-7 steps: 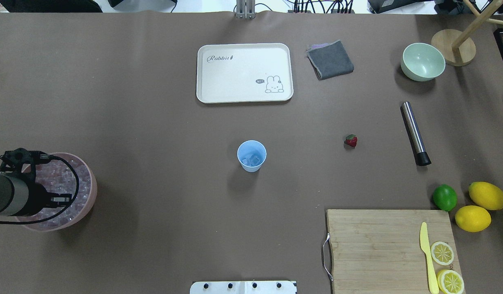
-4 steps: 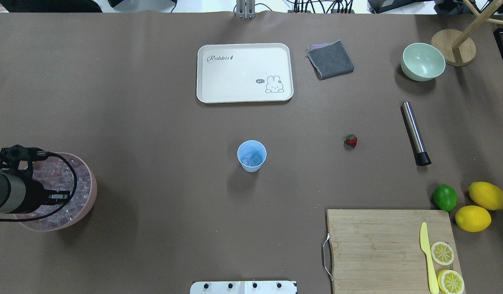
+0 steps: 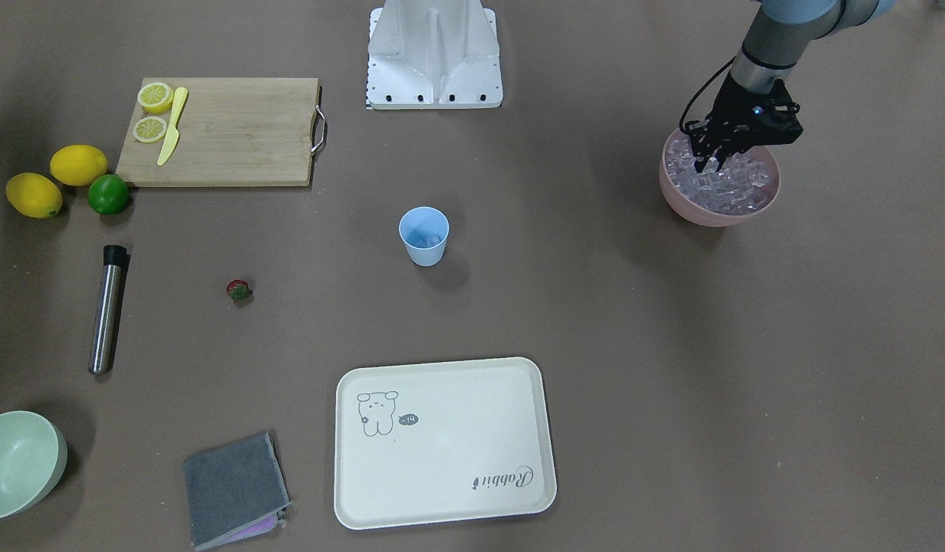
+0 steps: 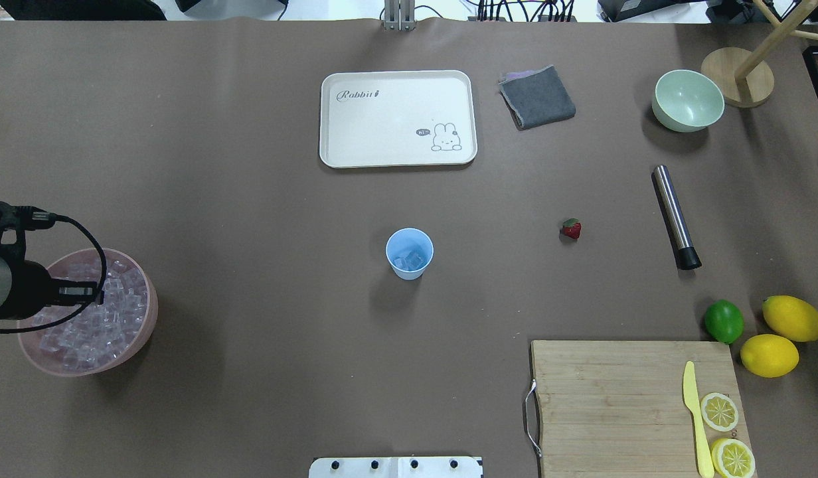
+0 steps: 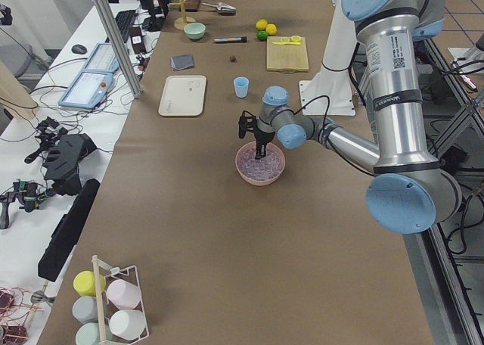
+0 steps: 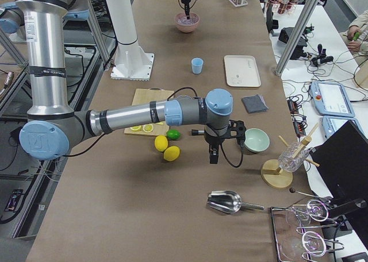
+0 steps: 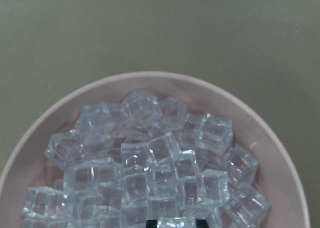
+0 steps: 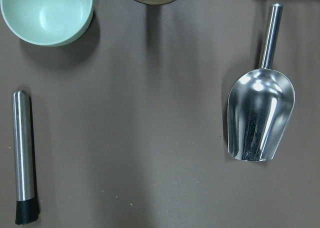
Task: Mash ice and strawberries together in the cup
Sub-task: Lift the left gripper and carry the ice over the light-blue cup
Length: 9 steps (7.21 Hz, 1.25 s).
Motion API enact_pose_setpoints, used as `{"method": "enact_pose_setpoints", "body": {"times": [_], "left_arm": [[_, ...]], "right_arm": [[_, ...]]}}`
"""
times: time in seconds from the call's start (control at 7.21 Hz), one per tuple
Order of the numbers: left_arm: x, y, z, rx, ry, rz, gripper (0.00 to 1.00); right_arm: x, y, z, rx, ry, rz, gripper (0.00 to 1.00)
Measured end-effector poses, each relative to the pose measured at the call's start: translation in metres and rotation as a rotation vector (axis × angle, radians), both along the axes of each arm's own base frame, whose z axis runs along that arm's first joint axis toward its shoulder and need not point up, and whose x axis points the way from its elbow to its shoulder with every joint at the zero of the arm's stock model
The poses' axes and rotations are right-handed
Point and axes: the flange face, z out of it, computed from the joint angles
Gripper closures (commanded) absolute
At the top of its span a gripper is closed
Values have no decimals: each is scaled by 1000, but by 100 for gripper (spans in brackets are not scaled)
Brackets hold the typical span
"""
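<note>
While the left tool (image 3: 712, 162) hangs fingers-down just over the heap of small clear ice cubes (image 7: 150, 168) in the round pink plastic bowl (image 3: 699, 213), on the robot's left, its fingers are mostly out of sight. The overhead view hides them under the wrist. The left wrist camera catches only a dark sliver at its bottom edge, with a cube against it. From across the table the fingers look close together, but whether they are clenched on a cube I cannot tell. The right tool (image 6: 213, 157) shows only small, from the table's right end, pointing down above that end; its state cannot be told either.

The small light-blue plastic cup (image 4: 409, 272) stands upright near the middle of the table, mouth up, with a few cubes in its bottom. The small red strawberry (image 4: 571, 229) lies on the table well apart from it, toward the right end, its green leafy top turned toward the far edge. Beyond it a brushed-steel bar (image 4: 671, 206) runs roughly from far edge to near edge, with its black tip nearer the robot.

A cream rectangular tray (image 4: 382, 133) near the far edge bears "Rabbit" in script and a small rabbit drawing. The speech bubble beside the rabbit is too small to read.
</note>
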Motion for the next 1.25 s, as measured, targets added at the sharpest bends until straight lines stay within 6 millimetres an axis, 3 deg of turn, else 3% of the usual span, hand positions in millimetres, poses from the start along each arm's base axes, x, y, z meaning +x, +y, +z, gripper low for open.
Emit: {"method": "enact_pose_setpoints", "body": {"times": [0.14,0.28,0.55,0.69,0.97,1.25], "left_arm": [[3,-18,-26,61,41,-6,100],[20,-39,-64,122,102,-13,100],[72,-86,-163,177,205,-38,100],[95,-95,-208,159,228,-47,100],[137,-87,-256,151,250,-44,100],[203,-73,-284,196,240,-53,100]], "right_arm": [[0,0,0,1,-1,-1,0],[0,0,-1,3,-1,-2,0],[0,-2,-3,7,-3,-2,0],[0,-4,-4,8,-3,-1,0],[-1,-5,-4,7,-5,0,0],[-1,-6,-5,10,-6,0,0]]}}
